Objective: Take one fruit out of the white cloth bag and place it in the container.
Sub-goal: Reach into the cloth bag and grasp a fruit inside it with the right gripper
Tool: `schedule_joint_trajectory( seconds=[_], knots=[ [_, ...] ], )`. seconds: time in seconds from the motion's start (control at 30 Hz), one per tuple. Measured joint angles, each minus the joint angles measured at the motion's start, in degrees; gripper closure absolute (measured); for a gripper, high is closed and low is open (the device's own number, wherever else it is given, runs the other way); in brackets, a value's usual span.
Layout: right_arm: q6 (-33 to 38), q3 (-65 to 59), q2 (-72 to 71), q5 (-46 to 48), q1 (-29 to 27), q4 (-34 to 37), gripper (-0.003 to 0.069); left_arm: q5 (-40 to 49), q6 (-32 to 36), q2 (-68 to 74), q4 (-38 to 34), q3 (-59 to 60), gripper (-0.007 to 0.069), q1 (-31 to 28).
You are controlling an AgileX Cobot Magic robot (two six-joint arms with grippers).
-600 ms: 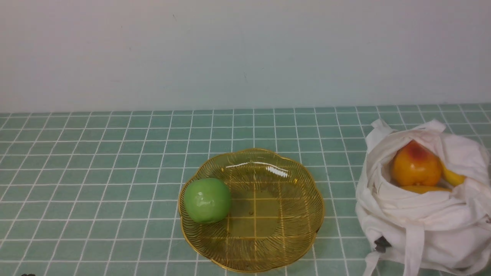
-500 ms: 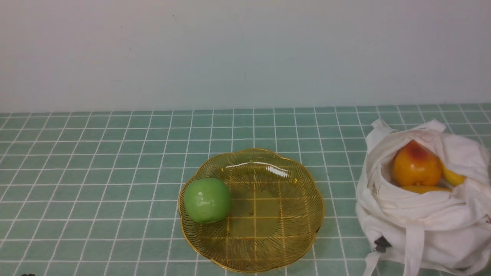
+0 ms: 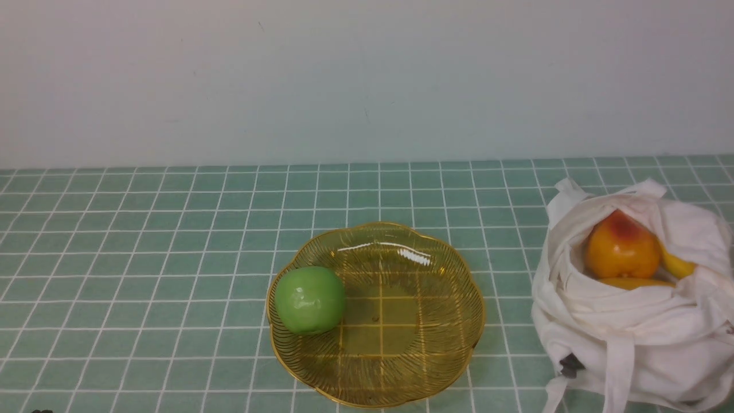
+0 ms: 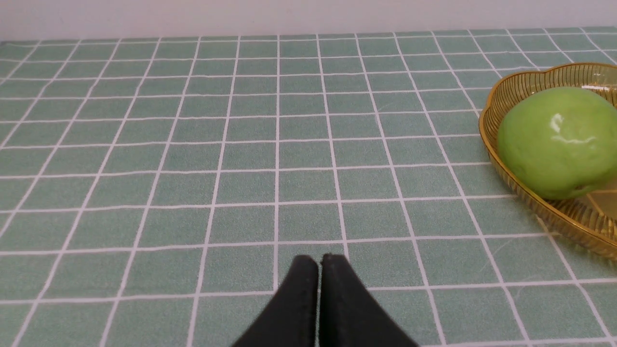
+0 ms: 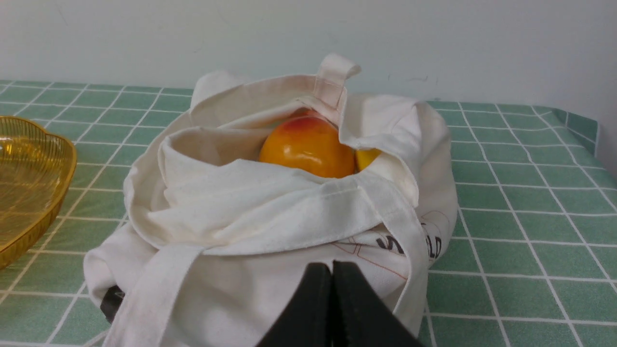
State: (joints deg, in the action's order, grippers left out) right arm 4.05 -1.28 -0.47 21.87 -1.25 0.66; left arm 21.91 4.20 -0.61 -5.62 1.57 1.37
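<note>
The orange fruit [image 3: 622, 246] with a red blush sits in the open mouth of the white cloth bag [image 3: 631, 338] at the right; it also shows in the right wrist view as the orange fruit [image 5: 308, 149] inside the bag [image 5: 250, 217]. The amber scalloped container [image 3: 401, 344] stands mid-table, its rim [image 4: 540, 207] showing in the left wrist view. My right gripper [image 5: 331, 270] is shut and empty, just in front of the bag. My left gripper [image 4: 319, 262] is shut over bare cloth, left of the container. Neither gripper shows in the front view.
A round green apple [image 3: 309, 299] rests in the container's left side. A smaller yellow fruit [image 3: 676, 265] lies behind the orange one in the bag. The bag's straps [image 3: 616, 367] hang down its front. The green checked tablecloth [image 3: 143, 275] ends at a white wall.
</note>
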Motion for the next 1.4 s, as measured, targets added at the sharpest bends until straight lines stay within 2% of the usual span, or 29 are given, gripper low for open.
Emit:
schedule_joint_trajectory(
  seconds=[0.5, 0.7, 0.73, 0.83, 1.13, 1.23, 1.33, 1.4],
  knots=[
    [-0.78, 0.00, 0.00, -0.66, 0.00, 0.57, 0.0673, 0.00, 0.00, 0.00, 0.00, 0.00, 0.0632, 0.00],
    [-7.17, -0.44, 0.00, -10.43, 0.00, 13.53, 0.0673, 0.00, 0.00, 0.00, 0.00, 0.00, 0.0632, 0.00],
    [-9.68, -0.44, 0.00, -13.15, 0.00, 18.94, 0.0673, 0.00, 0.00, 0.00, 0.00, 0.00, 0.0632, 0.00],
    [-12.81, -0.44, 0.00, -17.45, 0.00, 27.80, 0.0673, 0.00, 0.00, 0.00, 0.00, 0.00, 0.0632, 0.00],
    [-14.82, -0.16, 0.00, -28.66, 0.00, 34.46, 0.0673, 0.00, 0.00, 0.00, 0.00, 0.00, 0.0632, 0.00],
    [-14.01, 4.12, 0.00, -26.89, 0.18, 33.54, 0.0673, 0.00, 0.00, 0.00, 0.00, 0.00, 0.0632, 0.00],
    [-10.22, 16.64, 4.57, -18.09, 0.50, 28.70, 0.0673, 0.00, 0.00, 0.00, 0.00, 0.00, 0.0632, 0.00],
    [-8.14, 23.69, 10.82, -8.96, 0.50, 25.14, 0.0673, 0.00, 0.00, 0.00, 0.00, 0.00, 0.0632, 0.00]
  ],
)
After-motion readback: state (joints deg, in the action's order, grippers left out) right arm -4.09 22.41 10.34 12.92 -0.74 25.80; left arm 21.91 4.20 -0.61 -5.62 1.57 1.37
